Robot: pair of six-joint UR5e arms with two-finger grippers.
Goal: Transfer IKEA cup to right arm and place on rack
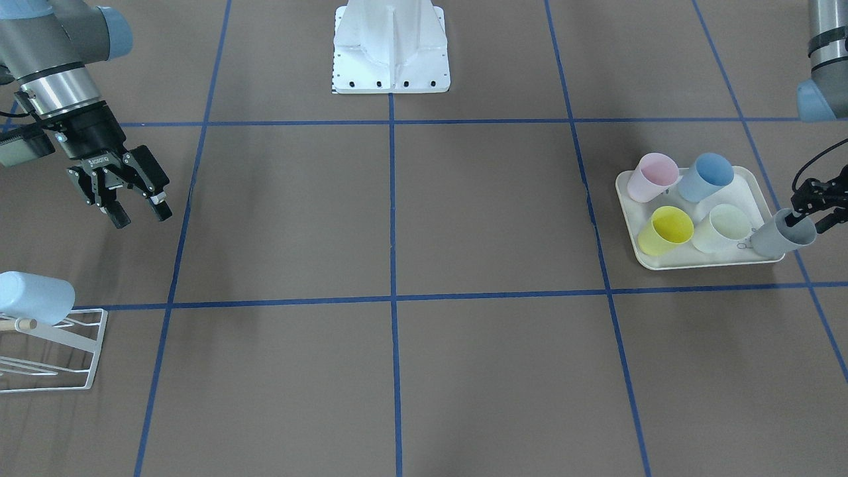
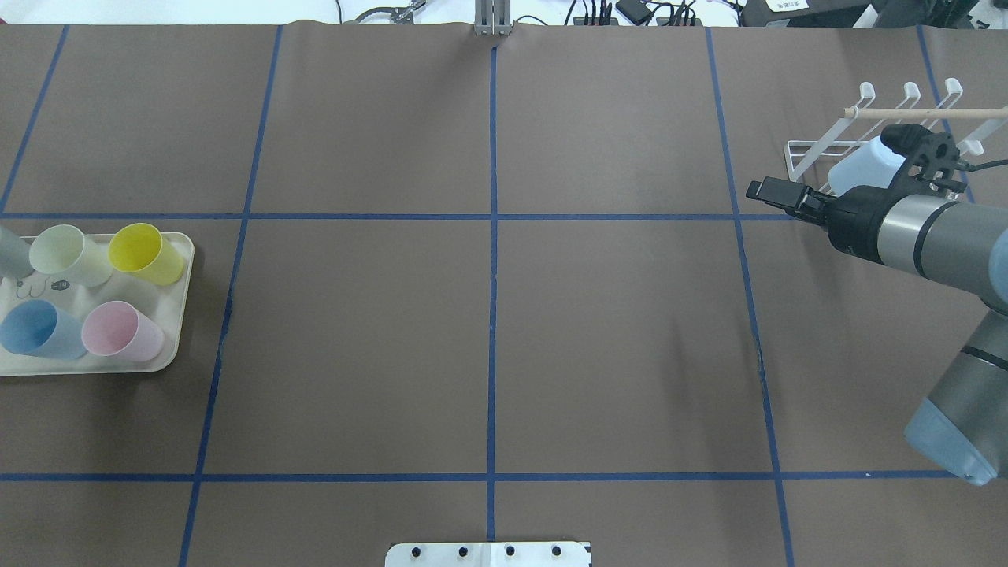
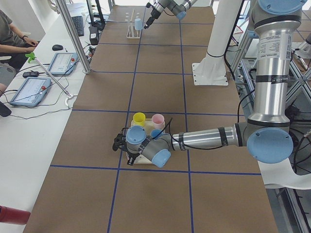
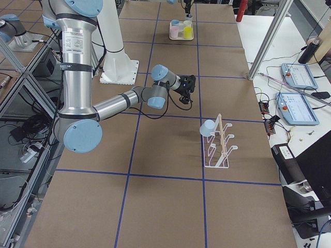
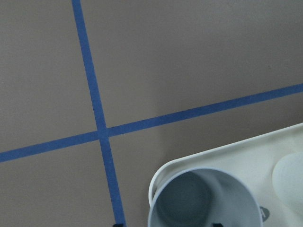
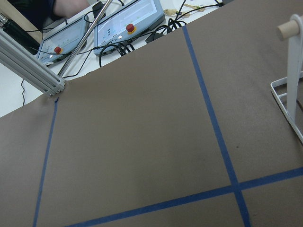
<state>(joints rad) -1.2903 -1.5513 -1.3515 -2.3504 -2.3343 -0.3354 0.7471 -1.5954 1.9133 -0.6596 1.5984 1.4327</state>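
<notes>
Over table (image 1: 464,218), right hand (image 1: 141,216) spread, empty

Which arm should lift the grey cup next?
Left. The left claw straddles the grey plastic cup's rim on the cream tray; the right claw hangs open across the table, near the white wire rack.

1. The tray (image 1: 702,264) lies at the table's (image 1: 397,218) end on the robot's left; the rack (image 1: 73,344) stands at the opposite end.
2. On the tray, a back pair of cups (image 1: 652,177) stands toward the robot, and a front pair of cups (image 1: 666,230) toward the operators.
3. A fifth cup (image 1: 784,237) is at the tray's outer front corner, with the left gripper (image 1: 808,218) at its rim.
4. A sixth cup (image 1: 36,298) rests on the rack, at its end toward the table's middle.
5. The right gripper (image 1: 142,215) hangs on the rack's robot side, apart from it.
</notes>
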